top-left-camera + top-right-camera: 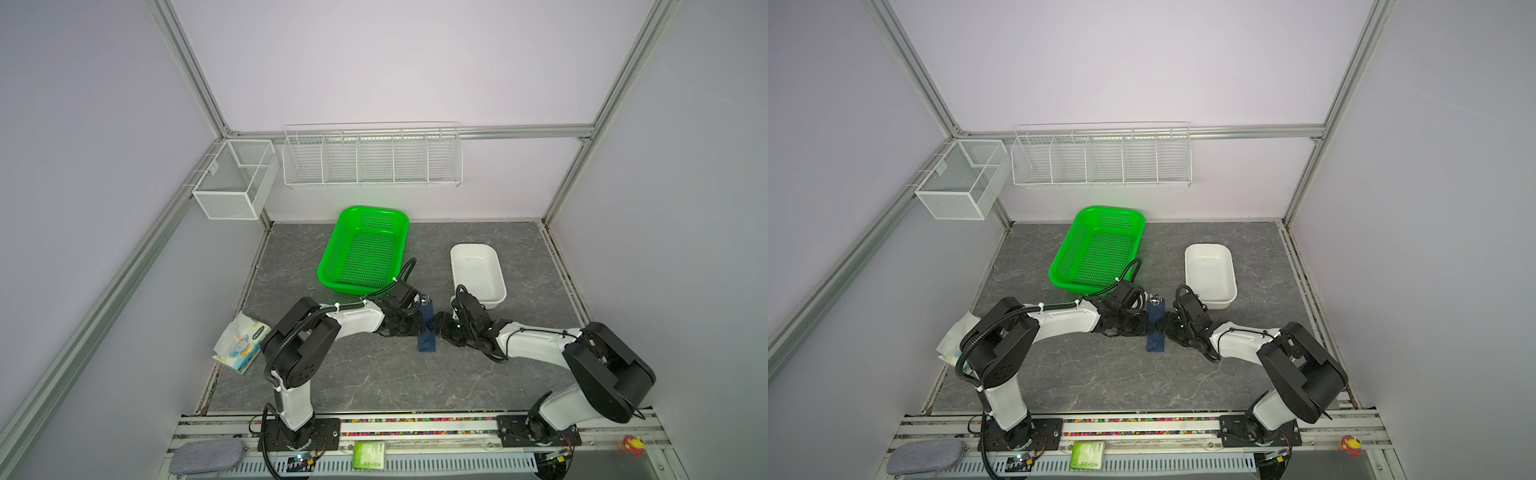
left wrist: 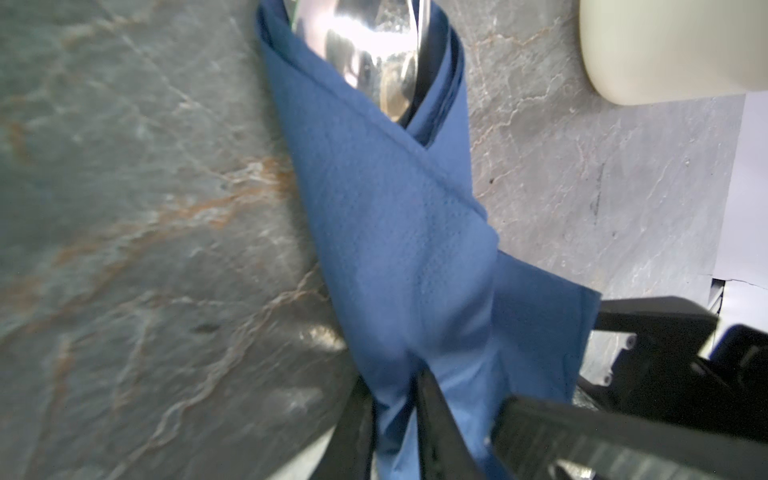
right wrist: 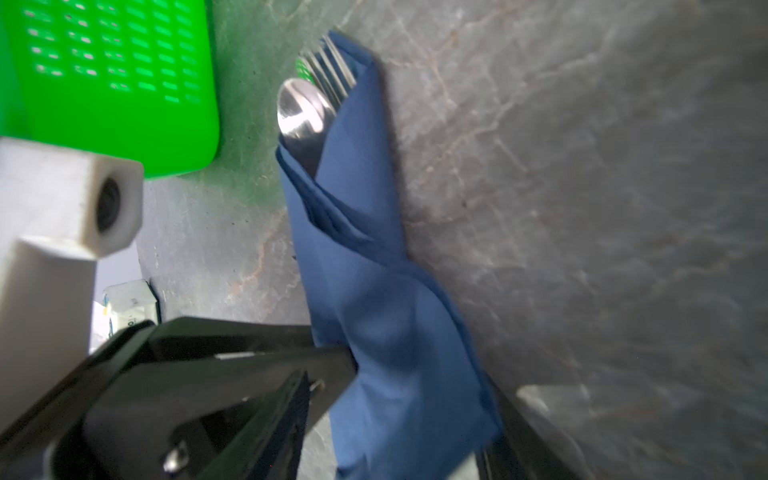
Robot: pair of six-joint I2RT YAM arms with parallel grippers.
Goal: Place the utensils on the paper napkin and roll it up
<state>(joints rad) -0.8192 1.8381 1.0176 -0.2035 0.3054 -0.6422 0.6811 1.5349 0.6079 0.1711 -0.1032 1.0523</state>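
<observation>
Firmly, left fingers (image 2: 436,428) on paper napkin (image 2: 395,232).

The left claw (image 1: 415,326) and right claw (image 1: 437,328) flank the rolled paper napkin (image 1: 427,345), closing off mid-desk (image 1: 374,374); just behind, the green basket (image 1: 334,245) and white tub (image 1: 478,270) block passage; the near desk is open; a tissue pack (image 1: 239,343) occupies the left edge.

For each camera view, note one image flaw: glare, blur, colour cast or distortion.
Left wrist view: strong glare on the spoon, and the paper napkin goes soft near the lens. Right wrist view: the table is smeared towards the edge, with green tint beside the green basket. Both top views: even light, wide-angle lean in the frame posts.
</observation>
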